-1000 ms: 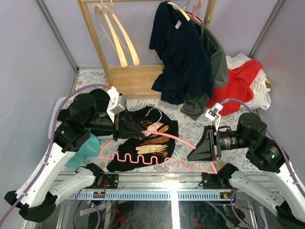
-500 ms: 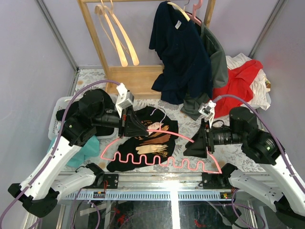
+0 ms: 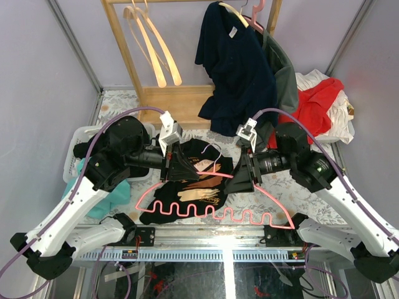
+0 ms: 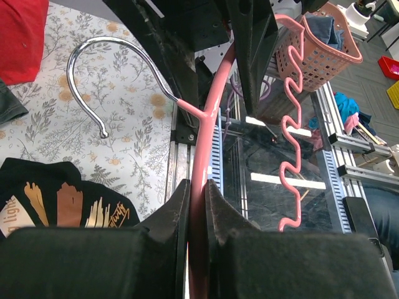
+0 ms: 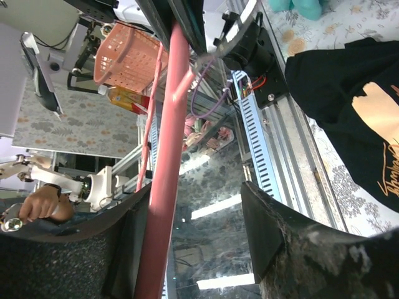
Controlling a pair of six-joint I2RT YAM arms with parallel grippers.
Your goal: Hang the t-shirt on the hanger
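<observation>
Shifting inward along hanger [image 4: 198,187], right gripper [image 3: 235,183] jaws parted; left gripper [image 3: 193,174] clamped.

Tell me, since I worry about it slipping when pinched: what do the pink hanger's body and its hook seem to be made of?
The hanger body looks like smooth, slightly glossy plastic: even pink colour throughout and a moulded wavy lower bar. Its hook looks like polished metal wire: thin, silver, with bright mirror-like highlights.

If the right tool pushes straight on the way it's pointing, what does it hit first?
Probably the left tool, clamped on the hanger. The hanger's arm lies between the right tool's open jaws and leads straight there, though depth is unclear.
</observation>
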